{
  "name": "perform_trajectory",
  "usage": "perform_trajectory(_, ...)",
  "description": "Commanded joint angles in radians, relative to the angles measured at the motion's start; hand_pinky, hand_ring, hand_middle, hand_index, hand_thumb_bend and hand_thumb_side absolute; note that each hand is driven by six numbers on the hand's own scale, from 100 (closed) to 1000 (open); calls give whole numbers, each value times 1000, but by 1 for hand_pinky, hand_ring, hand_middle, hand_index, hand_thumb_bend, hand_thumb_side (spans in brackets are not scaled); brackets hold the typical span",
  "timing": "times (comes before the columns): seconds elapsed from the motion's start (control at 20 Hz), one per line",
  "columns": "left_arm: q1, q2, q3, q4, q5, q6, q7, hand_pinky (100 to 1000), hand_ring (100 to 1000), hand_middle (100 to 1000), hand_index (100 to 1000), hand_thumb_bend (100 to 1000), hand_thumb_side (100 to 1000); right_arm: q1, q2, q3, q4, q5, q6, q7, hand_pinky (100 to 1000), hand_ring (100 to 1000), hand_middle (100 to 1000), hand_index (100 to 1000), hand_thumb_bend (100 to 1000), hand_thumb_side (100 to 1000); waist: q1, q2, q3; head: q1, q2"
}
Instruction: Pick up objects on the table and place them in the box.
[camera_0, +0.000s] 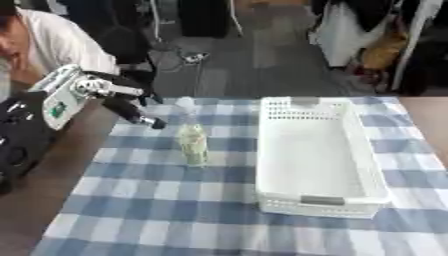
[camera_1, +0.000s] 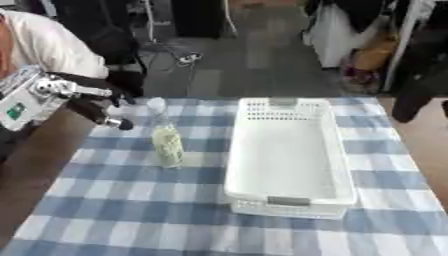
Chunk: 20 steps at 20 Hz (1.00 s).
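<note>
A clear bottle with pale contents and a white cap stands upright on the blue-and-white checked cloth, left of centre. Just right of it, not touching, lies the white box, a long perforated basket running from near to far, with nothing in it. The left hand hangs over the table's far left corner, left of and beyond the bottle and apart from it; its fingers are extended and relaxed, pointing right toward the bottle, holding nothing. Nothing stands between that hand and the bottle. The right hand shows only at the right edge of the right eye's view. To the left of the cloth a strip of brown table is bare. Beyond the table are a grey floor, cables and dark furniture legs.
</note>
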Motion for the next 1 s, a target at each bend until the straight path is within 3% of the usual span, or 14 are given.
perform_trajectory(0.05, -33, 7, 15, 32, -22, -17, -25, 1000, 913, 1000, 1000, 1000, 768, -18, -9, -4, -11, -4, -1, 1, 355, 383, 456, 646, 100, 926, -2, -7, -1, -4, -9)
perform_trajectory(0.15, -41, -10, 20, 52, -21, -28, -23, 999, 905, 1000, 1000, 1000, 804, -18, -8, -4, -11, -4, -1, 2, 355, 383, 456, 646, 100, 926, -3, -6, -1, -3, -9)
perform_trajectory(0.2, -45, -17, 22, 60, -18, -33, -15, 993, 895, 1000, 1000, 1000, 877, -19, -8, -4, -11, -4, -1, 2, 356, 383, 456, 646, 100, 926, -4, -5, -2, -3, -9)
perform_trajectory(0.3, -51, -33, 23, 74, -12, -46, 10, 988, 888, 998, 1000, 1000, 896, -21, -6, -3, -11, -4, -1, 2, 356, 383, 456, 646, 100, 925, -4, -4, -3, -2, -9)
perform_trajectory(1.0, -71, -121, 28, 136, -48, -110, 155, 977, 872, 993, 1000, 1000, 908, -48, 14, -3, -11, -21, 6, 5, 357, 385, 458, 646, 100, 920, -4, 6, -25, 15, -10)
